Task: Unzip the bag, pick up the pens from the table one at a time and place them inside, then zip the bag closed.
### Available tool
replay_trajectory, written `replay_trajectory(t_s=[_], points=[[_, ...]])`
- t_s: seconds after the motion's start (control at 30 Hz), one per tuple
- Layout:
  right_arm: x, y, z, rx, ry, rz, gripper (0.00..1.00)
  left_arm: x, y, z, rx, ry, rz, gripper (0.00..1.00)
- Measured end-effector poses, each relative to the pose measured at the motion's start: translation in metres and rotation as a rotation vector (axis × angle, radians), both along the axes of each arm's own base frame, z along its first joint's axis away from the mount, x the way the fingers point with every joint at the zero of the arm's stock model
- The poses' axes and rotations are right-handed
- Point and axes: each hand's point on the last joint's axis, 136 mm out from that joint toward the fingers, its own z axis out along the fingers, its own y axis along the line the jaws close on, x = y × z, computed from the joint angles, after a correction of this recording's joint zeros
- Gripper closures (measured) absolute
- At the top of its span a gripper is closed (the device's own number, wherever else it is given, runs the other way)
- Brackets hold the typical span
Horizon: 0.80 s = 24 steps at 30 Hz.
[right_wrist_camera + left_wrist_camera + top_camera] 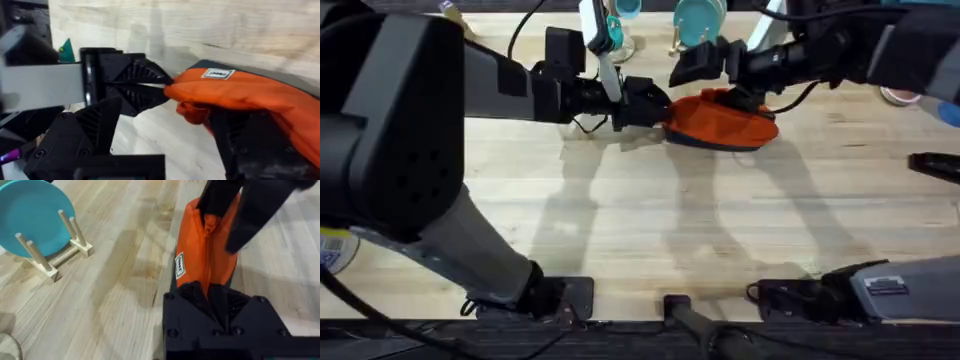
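The orange bag (725, 122) lies on the table (620, 220) at the far middle. My left gripper (655, 108) is shut on the bag's left end; in the left wrist view its fingers (210, 292) pinch the fabric of the bag (205, 250). My right gripper (735, 95) hangs over the bag's top. In the right wrist view it (165, 112) is open, and an orange fold (195, 110) lies against one finger. A dark oblong thing (935, 165), possibly the black pen, lies at the right edge.
A teal plate in a wooden rack (35, 220) stands at the far edge behind the bag (700, 20). A pink-rimmed object (900, 96) sits at the far right. A labelled container (335, 250) is at the left edge. Bare wood lies in front of the bag.
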Motion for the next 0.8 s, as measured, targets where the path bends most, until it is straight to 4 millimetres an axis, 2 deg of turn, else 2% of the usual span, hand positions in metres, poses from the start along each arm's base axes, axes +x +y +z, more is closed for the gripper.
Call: replay_trajectory(t_s=[0.27,0.5,0.67,0.8], points=[[-0.004,-0.002,0.039,0.025,-0.112,0.011,0.006,0.0,0.0,0.0,0.0,0.0,0.0,0.96],[-0.009,-0.003,0.061,0.028,-0.193,0.035,0.005,0.0,0.0,0.0,0.0,0.0,0.0,0.959],[-0.017,-0.005,0.069,0.014,-0.223,0.06,0.005,0.0,0.0,0.0,0.0,0.0,0.0,0.959],[-0.026,-0.009,0.065,-0.024,-0.193,0.049,0.005,0.0,0.0,0.0,0.0,0.0,0.0,0.959]])
